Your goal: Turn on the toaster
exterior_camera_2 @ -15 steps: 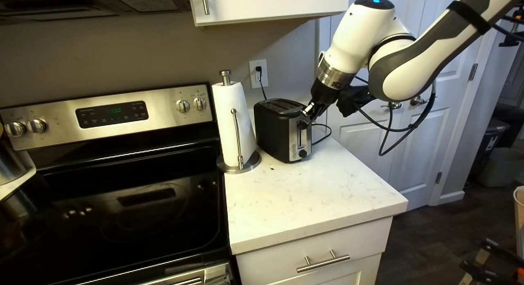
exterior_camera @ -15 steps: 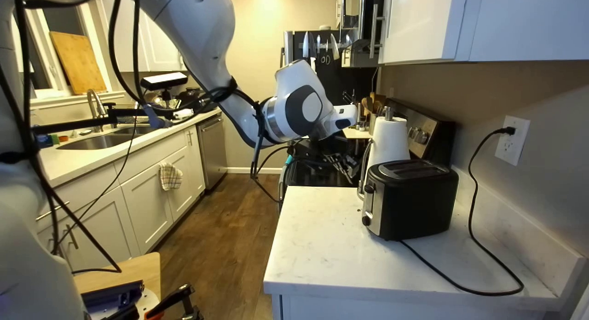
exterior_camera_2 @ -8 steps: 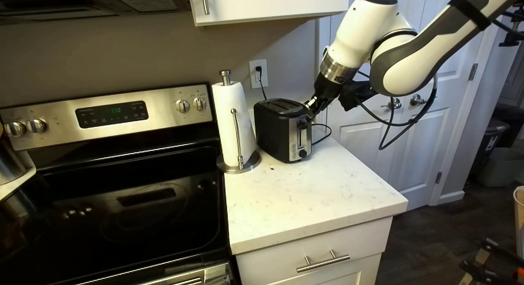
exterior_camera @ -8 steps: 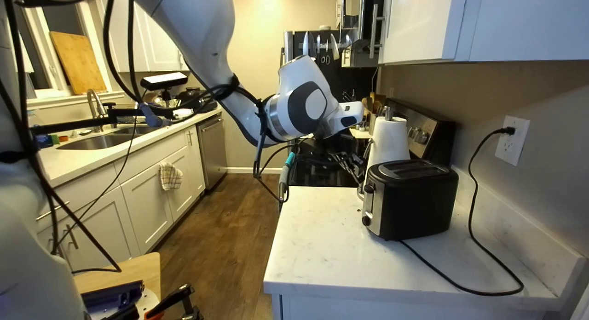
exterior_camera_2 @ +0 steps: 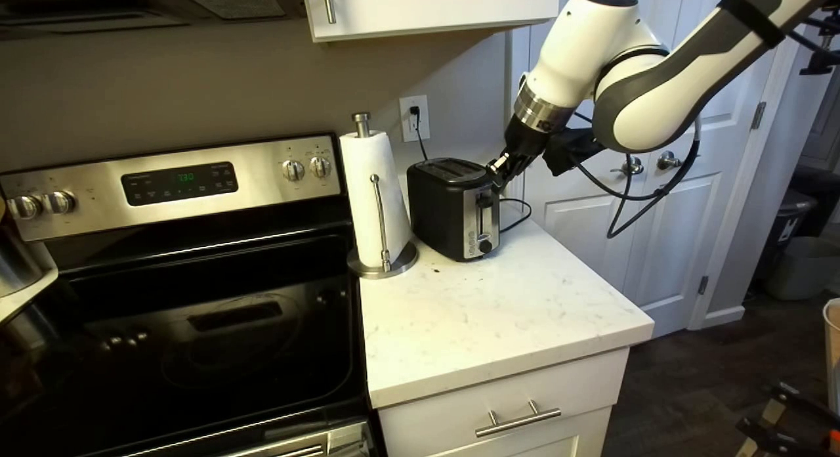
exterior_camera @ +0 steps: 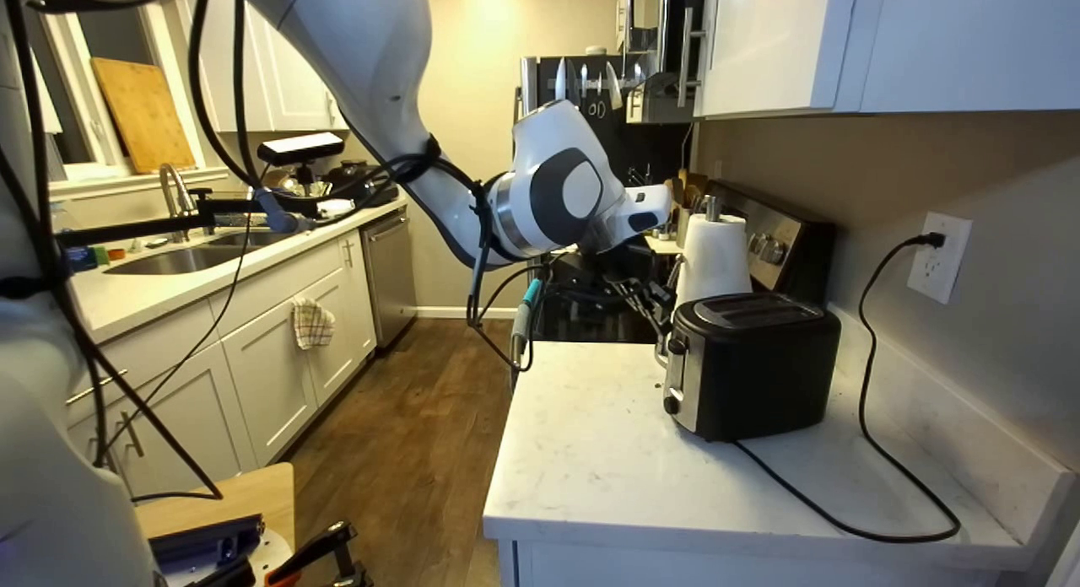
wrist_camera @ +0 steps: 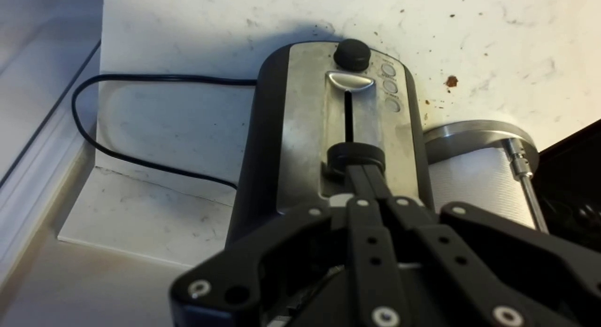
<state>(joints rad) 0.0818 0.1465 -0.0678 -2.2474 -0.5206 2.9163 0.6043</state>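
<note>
The black toaster [exterior_camera: 764, 376] stands on the counter, its silver end panel facing outward. It shows in the other views too [exterior_camera_2: 440, 211] [wrist_camera: 307, 125]. Its black lever [wrist_camera: 355, 153] is at the top of the slot, also visible in both exterior views [exterior_camera: 677, 346] [exterior_camera_2: 484, 199]. A round black knob [wrist_camera: 352, 55] is at the panel's bottom. My gripper [wrist_camera: 366, 169] is shut with its fingertips together and nothing between them. In the wrist view the tips overlap the lever's upper edge; I cannot tell whether they touch. The gripper [exterior_camera_2: 497, 176] points down at the toaster's upper front edge.
A paper towel roll [exterior_camera_2: 374, 194] on a metal stand is beside the toaster, near the stove [exterior_camera_2: 197, 326]. The power cord [exterior_camera: 869, 532] loops over the counter [exterior_camera: 591, 452] to a wall outlet [exterior_camera: 939, 258]. A white cabinet [exterior_camera_2: 433, 7] hangs above.
My gripper has risen slightly and shifted a little at the toaster's upper front, mostly in the earlier half second. It is nearly still since. The toaster and its lever look unmoved.
</note>
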